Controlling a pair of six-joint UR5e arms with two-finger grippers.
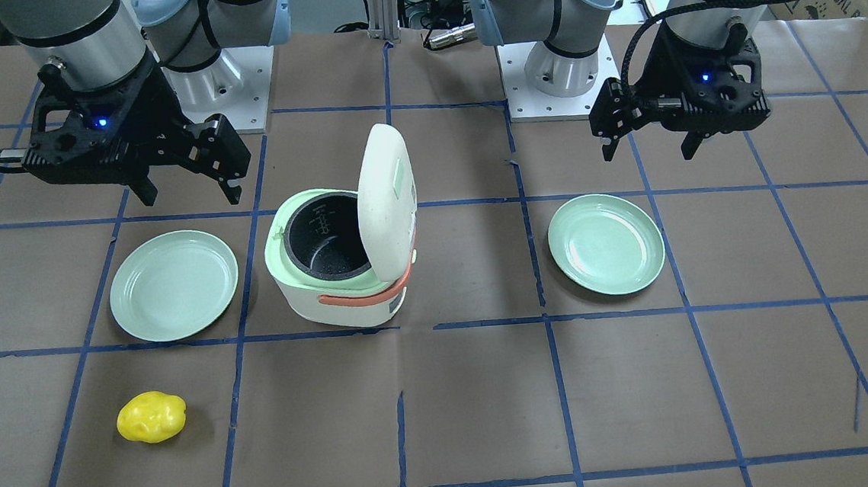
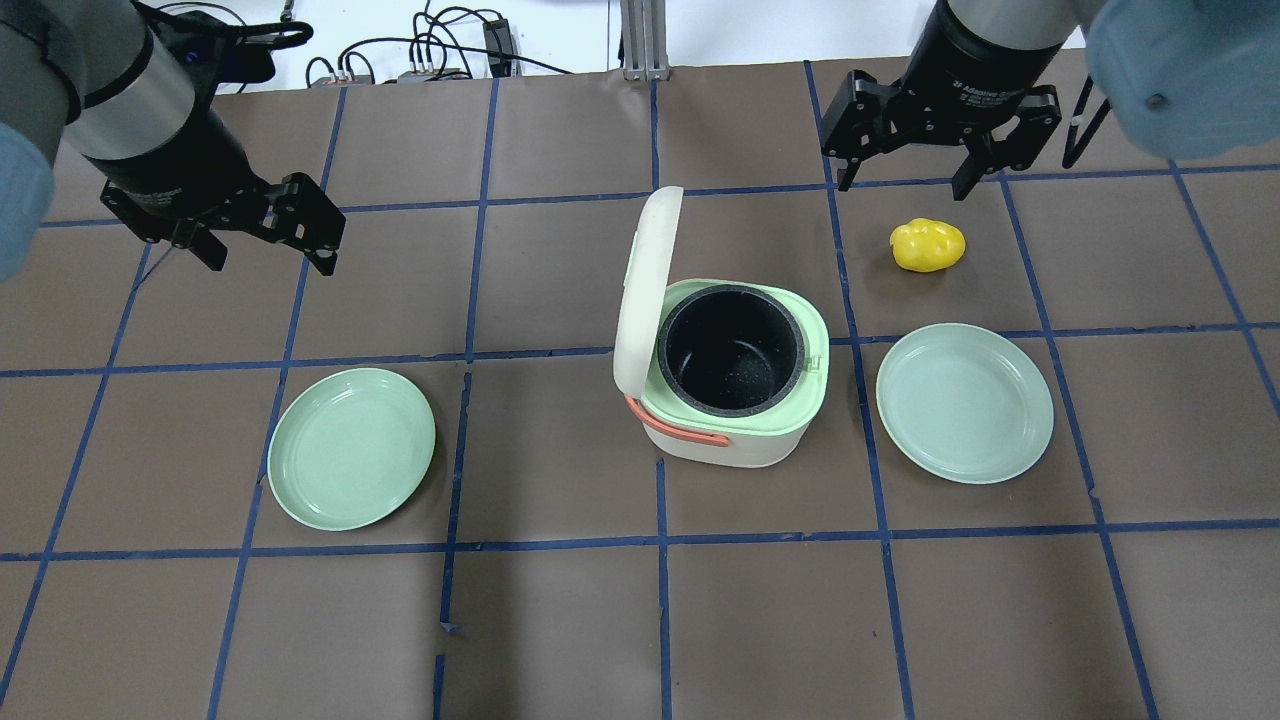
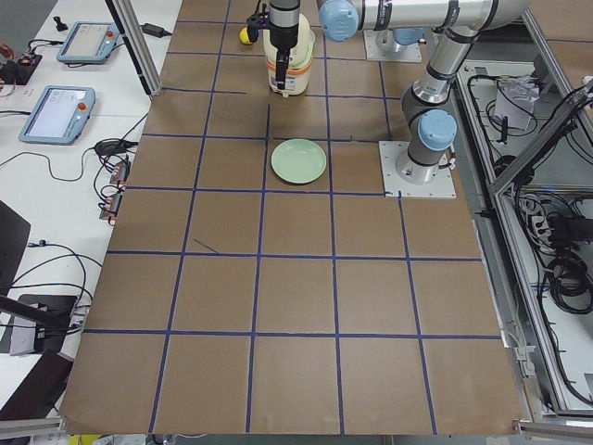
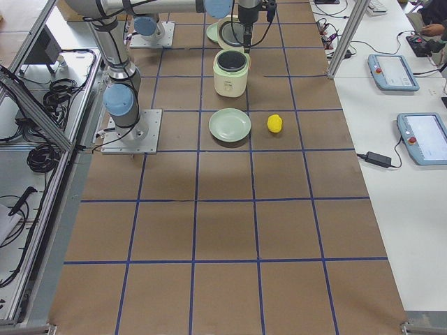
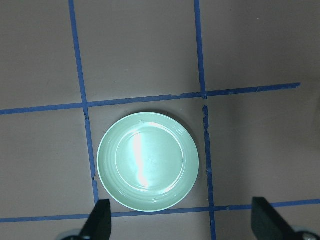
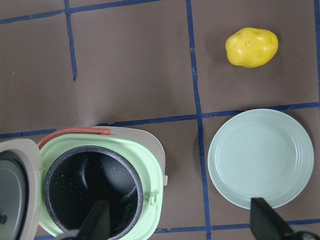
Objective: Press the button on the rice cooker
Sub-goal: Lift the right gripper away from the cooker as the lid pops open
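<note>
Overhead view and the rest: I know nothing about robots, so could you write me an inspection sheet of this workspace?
Surface: table covered in brown paper with a blue tape grid.
Job's things: rice cooker, its lid standing open and its black pot empty; button, a small mint tab at the rim.
Clutter: two empty green plates, left-side plate and right-side plate; yellow potato-like toy.
Grippers: left gripper and right gripper are both open, empty and above the table.
Cables: black hose on the left arm; wires beyond the far edge.
Surroundings: control pendants on a white side bench.
</note>
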